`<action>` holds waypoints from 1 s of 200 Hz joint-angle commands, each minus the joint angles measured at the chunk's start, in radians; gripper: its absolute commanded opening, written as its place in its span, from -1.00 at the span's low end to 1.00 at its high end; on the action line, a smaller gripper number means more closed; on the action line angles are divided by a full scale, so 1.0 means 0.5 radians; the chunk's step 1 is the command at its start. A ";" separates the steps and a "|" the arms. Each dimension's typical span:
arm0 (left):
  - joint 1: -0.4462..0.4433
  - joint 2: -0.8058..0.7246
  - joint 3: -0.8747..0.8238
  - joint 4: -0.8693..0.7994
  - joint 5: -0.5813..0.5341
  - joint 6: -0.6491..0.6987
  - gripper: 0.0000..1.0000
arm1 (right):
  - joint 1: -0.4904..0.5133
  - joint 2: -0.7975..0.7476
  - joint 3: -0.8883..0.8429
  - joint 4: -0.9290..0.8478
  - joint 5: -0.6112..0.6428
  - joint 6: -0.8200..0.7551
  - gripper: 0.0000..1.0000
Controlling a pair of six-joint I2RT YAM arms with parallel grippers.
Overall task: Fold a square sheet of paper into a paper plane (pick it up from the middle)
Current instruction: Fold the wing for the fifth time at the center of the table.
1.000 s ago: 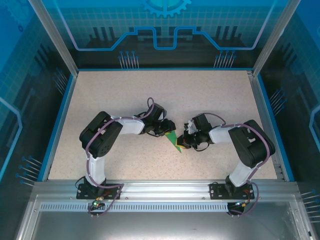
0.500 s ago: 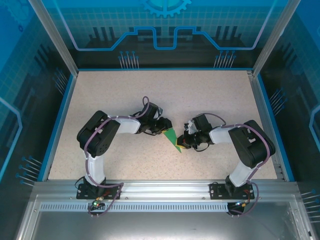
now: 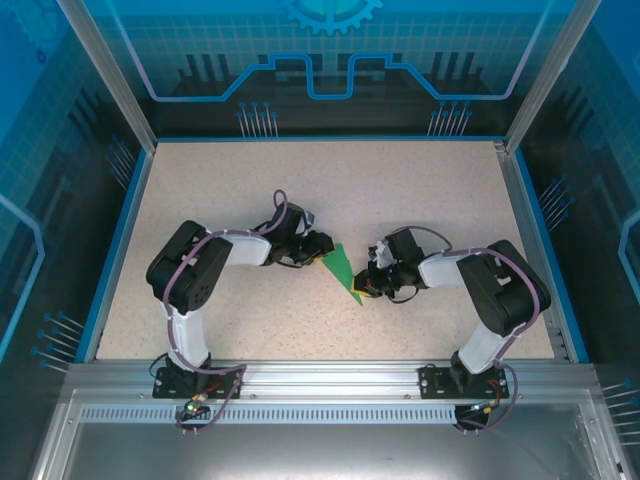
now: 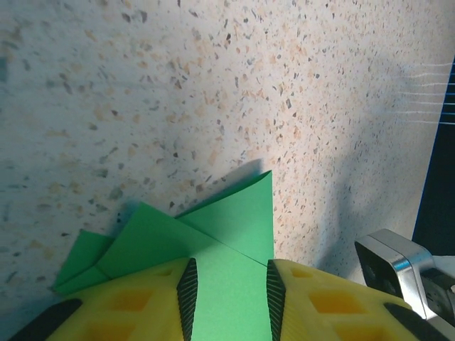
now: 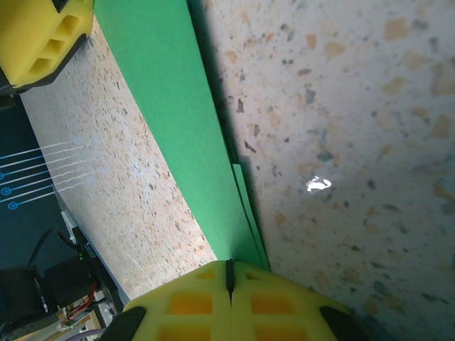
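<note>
At the table's (image 3: 230, 180) centre, the right gripper (image 5: 229, 268) pinched the creased bright green paper sheet's (image 3: 341, 271) tip, likely anchoring it; the left gripper's (image 4: 230, 273) parted fingers straddled the other end.

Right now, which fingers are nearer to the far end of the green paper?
Left. The left fingers straddle the green paper at that end; the right fingers are shut on its near end.
</note>
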State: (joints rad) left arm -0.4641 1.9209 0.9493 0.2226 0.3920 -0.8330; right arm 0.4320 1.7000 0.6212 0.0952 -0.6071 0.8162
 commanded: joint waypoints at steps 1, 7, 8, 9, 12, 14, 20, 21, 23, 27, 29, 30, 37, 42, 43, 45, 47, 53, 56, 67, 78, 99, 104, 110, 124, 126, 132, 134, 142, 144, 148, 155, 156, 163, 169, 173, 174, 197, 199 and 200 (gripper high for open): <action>0.119 0.005 -0.064 -0.132 -0.179 0.131 -0.28 | 0.040 0.101 -0.076 -0.200 0.132 0.018 -1.00; 0.125 0.002 -0.064 -0.134 -0.180 0.137 -0.27 | 0.038 0.098 -0.077 -0.200 0.131 0.017 -1.00; 0.125 0.002 -0.064 -0.135 -0.180 0.138 -0.27 | 0.040 0.099 -0.077 -0.200 0.131 0.018 -1.00; 0.125 0.002 -0.064 -0.135 -0.180 0.139 -0.27 | 0.040 0.098 -0.077 -0.200 0.131 0.018 -1.00; 0.127 0.000 -0.064 -0.138 -0.180 0.141 -0.27 | 0.041 0.096 -0.075 -0.200 0.131 0.017 -1.00; 0.127 -0.001 -0.064 -0.138 -0.180 0.144 -0.28 | 0.041 0.097 -0.074 -0.200 0.133 0.017 -1.00; 0.135 -0.005 -0.062 -0.138 -0.182 0.144 -0.27 | 0.041 0.097 -0.074 -0.202 0.127 0.015 -1.00; 0.136 -0.006 -0.063 -0.138 -0.181 0.144 -0.27 | 0.041 0.097 -0.074 -0.203 0.126 0.015 -1.00; 0.138 -0.007 -0.064 -0.140 -0.182 0.144 -0.27 | 0.041 0.096 -0.074 -0.203 0.125 0.015 -1.00; 0.141 -0.009 -0.063 -0.139 -0.182 0.144 -0.27 | 0.039 0.093 -0.074 -0.202 0.122 0.014 -1.00; 0.145 -0.010 -0.064 -0.141 -0.182 0.144 -0.27 | 0.040 0.094 -0.072 -0.203 0.122 0.014 -1.00; 0.145 -0.010 -0.062 -0.140 -0.183 0.144 -0.27 | 0.039 0.094 -0.073 -0.201 0.122 0.015 -1.00; 0.152 -0.014 -0.062 -0.140 -0.176 0.147 -0.27 | 0.041 0.093 -0.074 -0.203 0.122 0.016 -1.00; 0.155 -0.018 -0.064 -0.141 -0.173 0.146 -0.27 | 0.041 0.091 -0.071 -0.205 0.123 0.017 -1.00; 0.156 -0.019 -0.064 -0.141 -0.173 0.148 -0.27 | 0.039 0.091 -0.071 -0.204 0.124 0.016 -1.00; 0.158 -0.021 -0.062 -0.141 -0.172 0.149 -0.27 | 0.041 0.090 -0.071 -0.203 0.125 0.014 -1.00; 0.160 -0.023 -0.061 -0.144 -0.171 0.150 -0.27 | 0.041 0.091 -0.071 -0.203 0.124 0.016 -1.00; 0.163 -0.031 -0.058 -0.150 -0.170 0.153 -0.27 | 0.039 0.093 -0.069 -0.204 0.122 0.018 -1.00; 0.164 -0.036 -0.058 -0.153 -0.171 0.153 -0.27 | 0.041 0.090 -0.067 -0.205 0.122 0.016 -1.00; 0.172 -0.055 -0.048 -0.181 -0.178 0.159 -0.27 | 0.042 0.088 -0.061 -0.207 0.119 0.018 -1.00; 0.183 -0.065 -0.031 -0.223 -0.190 0.168 -0.26 | 0.044 0.073 -0.058 -0.212 0.130 0.019 -1.00; 0.207 -0.071 -0.005 -0.245 -0.180 0.166 -0.24 | 0.044 0.050 -0.063 -0.212 0.137 0.023 -1.00; 0.210 -0.076 0.003 -0.250 -0.174 0.168 -0.23 | 0.044 0.046 -0.063 -0.214 0.137 0.024 -1.00; 0.210 -0.083 0.014 -0.259 -0.168 0.168 -0.23 | 0.042 0.044 -0.061 -0.218 0.136 0.023 -1.00; 0.210 -0.114 0.030 -0.268 -0.146 0.167 -0.22 | 0.044 0.028 -0.056 -0.214 0.134 0.026 -1.00; 0.210 -0.120 0.032 -0.272 -0.146 0.168 -0.22 | 0.044 0.028 -0.055 -0.218 0.134 0.025 -1.00; 0.210 -0.143 0.042 -0.288 -0.148 0.169 -0.22 | 0.044 0.023 -0.050 -0.221 0.134 0.024 -1.00; 0.209 -0.152 0.043 -0.297 -0.149 0.167 -0.21 | 0.044 0.022 -0.049 -0.222 0.134 0.024 -0.99; 0.208 -0.188 0.050 -0.318 -0.149 0.169 -0.19 | 0.042 0.019 -0.045 -0.224 0.126 0.020 -0.99; 0.210 -0.200 0.050 -0.323 -0.147 0.169 -0.19 | 0.041 0.020 -0.041 -0.223 0.122 0.021 -0.99; 0.208 -0.221 0.050 -0.331 -0.144 0.167 -0.18 | 0.041 0.018 -0.040 -0.221 0.118 0.021 -0.99; 0.207 -0.262 0.047 -0.349 -0.140 0.163 -0.16 | 0.043 0.017 -0.040 -0.214 0.110 0.027 -0.99; 0.207 -0.268 0.047 -0.353 -0.140 0.163 -0.16 | 0.043 0.016 -0.038 -0.213 0.110 0.027 -0.99; 0.207 -0.309 0.045 -0.372 -0.141 0.158 -0.15 | 0.047 0.012 -0.038 -0.199 0.102 0.034 -0.98; 0.205 -0.357 0.039 -0.387 -0.145 0.153 -0.14 | 0.050 0.002 -0.040 -0.186 0.092 0.047 -0.98; 0.202 -0.383 0.035 -0.403 -0.148 0.149 -0.13 | 0.052 -0.004 -0.039 -0.175 0.087 0.055 -0.97; 0.201 -0.390 0.033 -0.406 -0.148 0.146 -0.13 | 0.052 -0.005 -0.038 -0.172 0.086 0.057 -0.97; 0.165 -0.544 0.005 -0.474 -0.183 0.121 -0.10 | 0.068 -0.066 -0.008 -0.186 0.094 0.095 -0.94; 0.158 -0.556 0.004 -0.488 -0.189 0.119 -0.10 | 0.069 -0.075 -0.007 -0.189 0.098 0.100 -0.93; 0.155 -0.562 0.004 -0.497 -0.192 0.116 -0.10 | 0.069 -0.081 -0.006 -0.190 0.101 0.104 -0.93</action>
State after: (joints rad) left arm -0.3706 1.7325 0.9470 0.0437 0.3283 -0.7788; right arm 0.4412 1.6863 0.6216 0.0872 -0.5972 0.8341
